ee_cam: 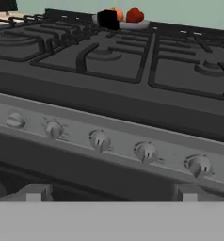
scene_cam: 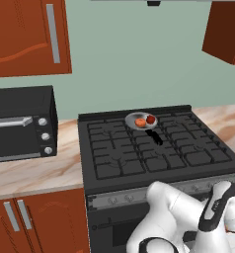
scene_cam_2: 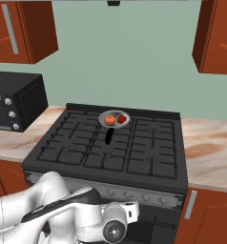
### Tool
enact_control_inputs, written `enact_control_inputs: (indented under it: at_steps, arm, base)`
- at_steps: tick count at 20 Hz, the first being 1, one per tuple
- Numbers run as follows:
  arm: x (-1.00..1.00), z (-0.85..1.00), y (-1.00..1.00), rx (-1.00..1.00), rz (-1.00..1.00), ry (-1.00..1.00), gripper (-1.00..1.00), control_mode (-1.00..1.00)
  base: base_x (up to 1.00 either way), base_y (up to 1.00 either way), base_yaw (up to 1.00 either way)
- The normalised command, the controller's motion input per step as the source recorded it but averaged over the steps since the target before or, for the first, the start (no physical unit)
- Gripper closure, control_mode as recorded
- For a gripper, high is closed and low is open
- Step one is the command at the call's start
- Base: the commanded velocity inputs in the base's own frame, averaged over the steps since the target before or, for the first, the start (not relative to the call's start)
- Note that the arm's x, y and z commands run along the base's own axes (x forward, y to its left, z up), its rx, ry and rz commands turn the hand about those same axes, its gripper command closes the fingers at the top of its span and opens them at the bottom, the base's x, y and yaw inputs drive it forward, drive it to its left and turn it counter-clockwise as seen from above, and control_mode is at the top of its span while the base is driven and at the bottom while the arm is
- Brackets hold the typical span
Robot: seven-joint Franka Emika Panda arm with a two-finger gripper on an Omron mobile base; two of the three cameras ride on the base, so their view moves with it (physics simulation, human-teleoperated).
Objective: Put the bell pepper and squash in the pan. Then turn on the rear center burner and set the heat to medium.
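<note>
A small shallow grey metal pan (scene_cam: pixel 138 120) at the black range's (scene_cam: pixel 154 148) twelve o'clock, over the rear center burner, holds the pale orange squash (scene_cam: pixel 140 123) with the glossy red bell pepper (scene_cam: pixel 150 119) at its three o'clock, while the robot's two-finger gripper, low before five silver knobs (ee_cam: pixel 99 140), stands released, grasping nothing.

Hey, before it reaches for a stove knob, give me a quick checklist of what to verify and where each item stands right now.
1. Bell pepper in the pan: ok.
2. Squash in the pan beside it: ok.
3. Pan sits at the rear center of the range, handle pointing forward: ok.
4. Gripper open and empty, facing the knob row: ok.
5. Five knobs in the hand view; middle knob roughly ahead of the gripper, but which knob runs the rear center burner: cannot tell.
6. Burner on or off: cannot tell, no flame visible.
</note>
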Motion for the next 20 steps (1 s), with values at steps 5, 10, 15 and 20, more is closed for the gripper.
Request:
enact_control_inputs:
  at_steps: [5, 10, 15, 20]
  arm:
    - [0.00, -0.20, 0.09, 0.00, 0.05, -0.13, -1.00, -1.00]
    - [-0.03, 0.00, 0.03, 0.05, 0.01, -0.15, -1.00, -1.00]
    - [0.00, 0.00, 0.32, 0.19, -0.01, -0.14, -1.00, -1.00]
    - [0.00, 0.00, 0.53, 0.23, 0.00, -0.05, -1.00, -1.00]
  base:
    - [0.00, 0.00, 0.00]
    - [0.00, 0.00, 0.00]
    - [0.00, 0.00, 0.00]
    - [0.00, 0.00, 0.00]
